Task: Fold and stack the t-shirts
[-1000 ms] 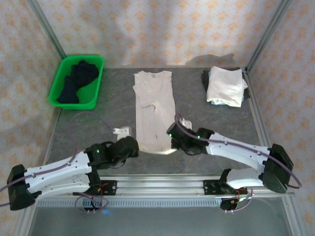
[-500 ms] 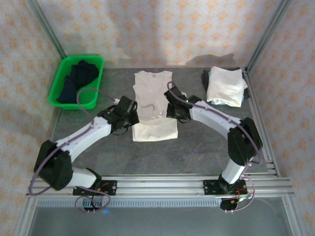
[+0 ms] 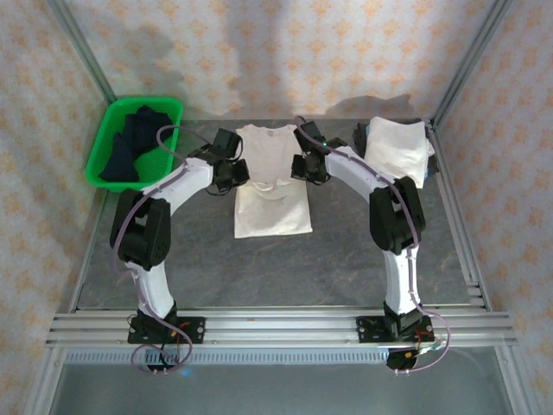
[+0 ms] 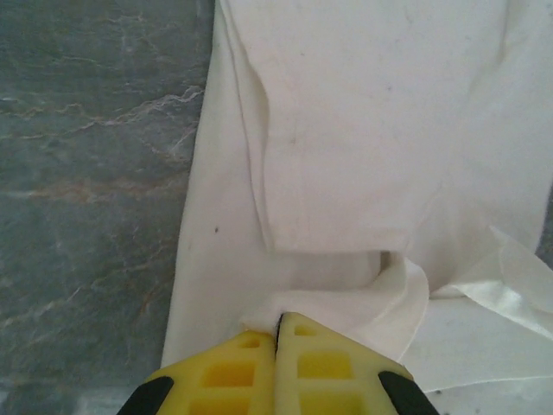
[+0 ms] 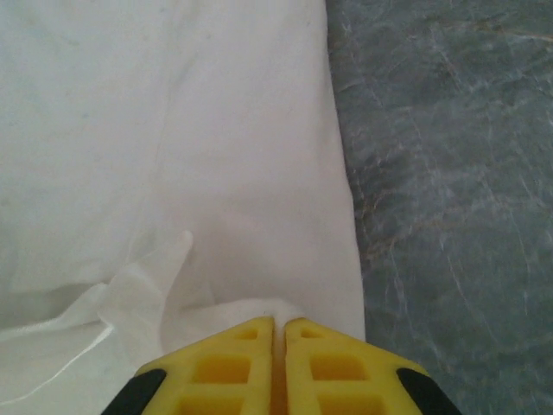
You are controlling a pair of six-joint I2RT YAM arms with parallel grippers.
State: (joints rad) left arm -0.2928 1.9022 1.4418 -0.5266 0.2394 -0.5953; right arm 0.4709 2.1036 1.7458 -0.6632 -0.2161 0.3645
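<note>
Grey marbled table (image 3: 363, 251) stretches from my bases to papered walls, and the t-shirt (image 3: 272, 212) I am folding lies in the middle of it, collar toward the far wall. My arms reach out to either side of the shirt's far half. My left gripper (image 4: 278, 322) is at the left edge and my right gripper (image 5: 278, 325) at the right, about level with each other. Each has its yellow fingers pressed together, pinching a raised fold of white cloth that I take to be the hem carried up over the body. The nearer part of the shirt lies doubled and flat. To land this fold well, I judge that I should keep both pinches level and equally taut so the carried edge stays straight. I would set that edge square under the collar, lower it onto the cloth before letting go, and release both sides together so neither corner drags. The stack of folded shirts (image 3: 396, 151) waits at the far right, well apart from the green basket (image 3: 104, 160) of dark clothes at the far left.
</note>
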